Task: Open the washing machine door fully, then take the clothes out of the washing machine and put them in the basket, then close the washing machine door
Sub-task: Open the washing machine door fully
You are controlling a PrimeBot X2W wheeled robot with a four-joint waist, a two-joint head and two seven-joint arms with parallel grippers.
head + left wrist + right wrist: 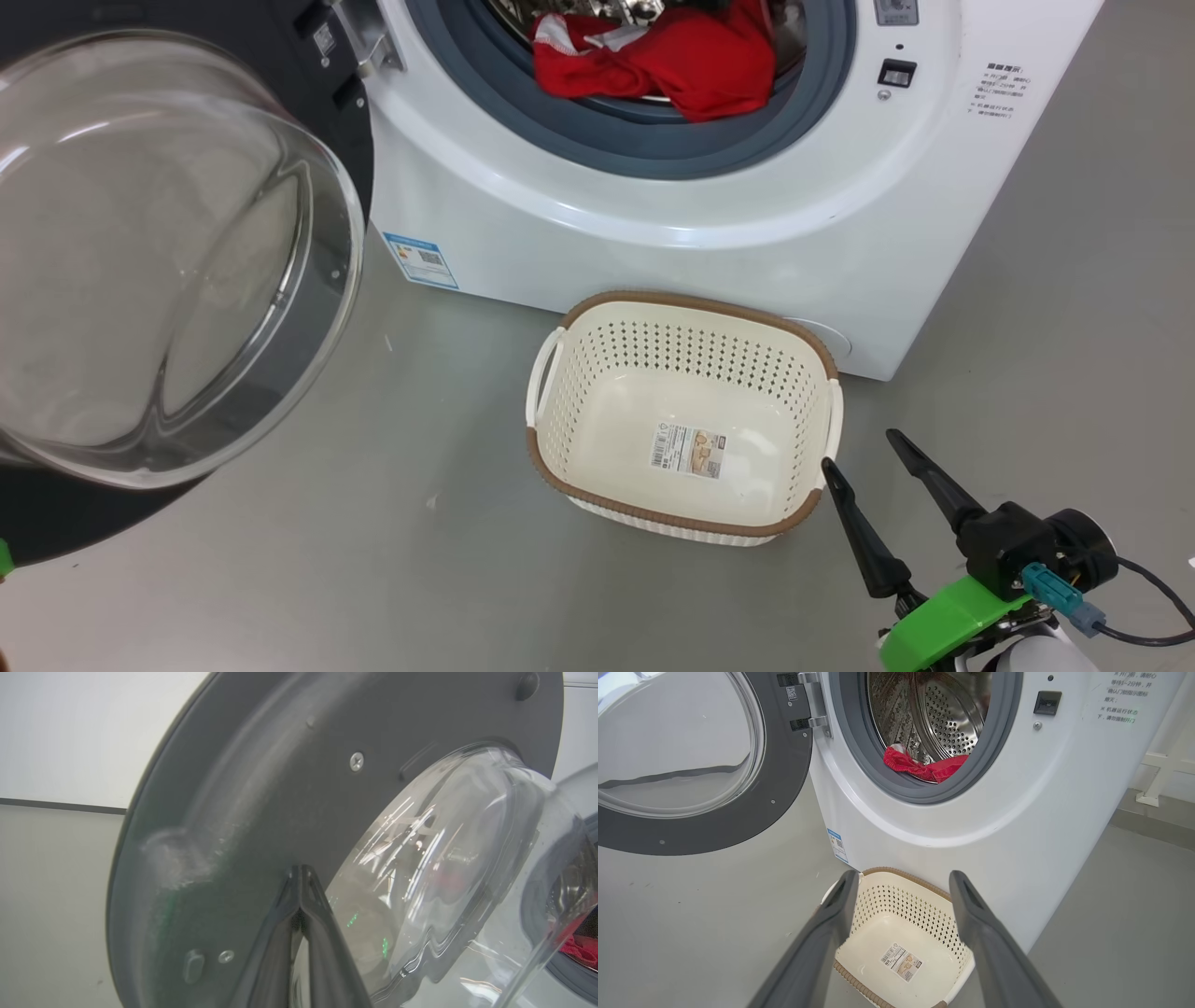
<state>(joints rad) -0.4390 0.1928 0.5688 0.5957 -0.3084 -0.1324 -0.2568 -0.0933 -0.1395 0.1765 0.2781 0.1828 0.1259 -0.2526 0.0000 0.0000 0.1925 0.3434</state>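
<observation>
The white washing machine (653, 215) stands with its door (177, 261) swung open to the left, the glass bulge facing out. Red clothes (672, 61) lie in the drum mouth, partly over the grey rubber ring; they also show in the right wrist view as clothes (924, 767). The cream basket (653, 359) sits empty on the floor in front of the machine. My right gripper (859, 450) hangs open just right of the basket, and from its own wrist the right gripper (903, 877) looks over the basket (920, 910). My left gripper (301, 870) is shut on nothing, tips close to the door's grey inner rim (261, 788).
Grey floor (420, 560) lies all around the basket. The open door fills the space to the left of the machine. A white wall base (1157, 774) runs behind the machine on the right.
</observation>
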